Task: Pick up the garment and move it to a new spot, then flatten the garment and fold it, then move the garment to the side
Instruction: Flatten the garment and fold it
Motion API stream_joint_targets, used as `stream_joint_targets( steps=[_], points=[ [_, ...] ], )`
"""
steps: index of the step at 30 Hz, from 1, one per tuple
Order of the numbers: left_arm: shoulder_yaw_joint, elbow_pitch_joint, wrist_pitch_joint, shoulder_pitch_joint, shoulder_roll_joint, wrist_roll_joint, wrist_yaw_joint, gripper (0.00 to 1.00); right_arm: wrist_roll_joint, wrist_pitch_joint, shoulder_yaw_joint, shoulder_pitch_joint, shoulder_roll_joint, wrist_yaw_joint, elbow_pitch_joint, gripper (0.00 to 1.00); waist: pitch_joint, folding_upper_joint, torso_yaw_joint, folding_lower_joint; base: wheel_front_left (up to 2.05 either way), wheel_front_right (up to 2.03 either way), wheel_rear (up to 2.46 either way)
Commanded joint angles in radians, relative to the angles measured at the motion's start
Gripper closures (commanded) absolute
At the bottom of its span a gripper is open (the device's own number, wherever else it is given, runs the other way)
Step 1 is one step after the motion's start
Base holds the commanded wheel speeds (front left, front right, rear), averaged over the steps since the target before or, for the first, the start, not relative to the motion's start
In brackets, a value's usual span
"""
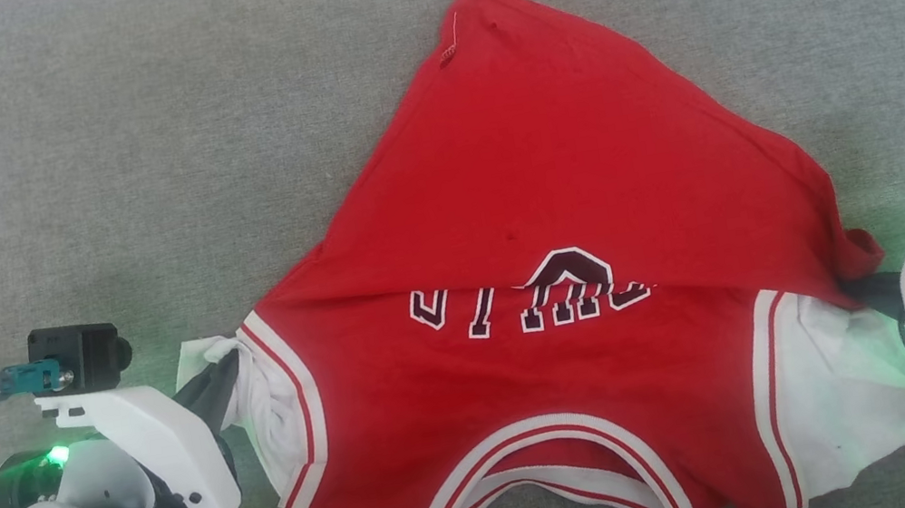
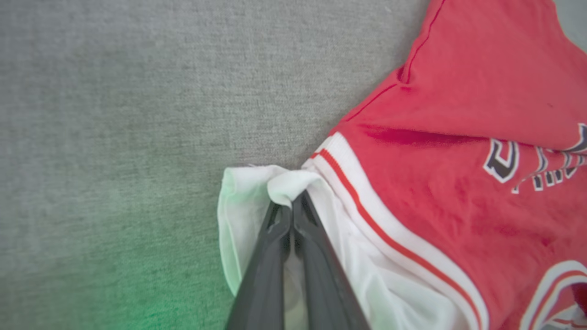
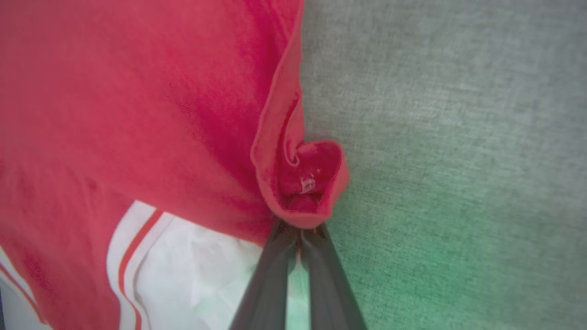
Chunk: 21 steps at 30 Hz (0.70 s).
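Red garment (image 1: 545, 146) with white sleeves, red-and-white striped trim, black-and-white lettering, on grey surface (image 1: 72, 124)

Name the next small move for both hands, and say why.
Probably draw both hands gently apart. The left hand is shut on a white sleeve, the right hand on a bunched red edge, and the garment lies wrinkled with red cloth folded across its lettering, so outward tension should flatten it.

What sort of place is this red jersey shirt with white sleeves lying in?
Probably a robot cloth-folding test bench: the red jersey T-shirt lies on a plain grey woven fabric surface, with the left gripper and right gripper each pinching it.
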Motion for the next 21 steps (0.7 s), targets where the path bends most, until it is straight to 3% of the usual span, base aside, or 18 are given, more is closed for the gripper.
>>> stream_joint_targets(
  steps=[1,2,3,21],
  points=[
    [-0.008,0.012,0.006,-0.006,-0.011,0.003,0.001,1.0,-0.03,-0.001,0.023,0.057,0.029,-0.002,0.051,0.8,0.002,-0.0001,0.003,0.0,0.0,0.0,0.0],
    [-0.009,0.016,0.006,-0.008,-0.014,0.002,0.0,1.0,-0.043,-0.017,0.018,0.06,0.04,-0.002,0.06,0.56,0.002,-0.0001,0.004,0.0,0.0,0.0,0.0],
    [-0.01,0.019,0.006,-0.008,-0.014,0.003,-0.001,1.0,-0.051,-0.035,0.01,0.057,0.054,-0.003,0.064,0.0,0.001,-0.0001,0.005,0.0,0.0,0.0,0.0],
    [-0.022,0.016,-0.011,0.018,-0.034,0.0,-0.001,1.0,-0.081,-0.019,-0.125,-0.012,0.092,-0.002,-0.259,0.0,-0.037,-0.0001,0.05,0.0,0.0,0.0,0.0]
  ],
)
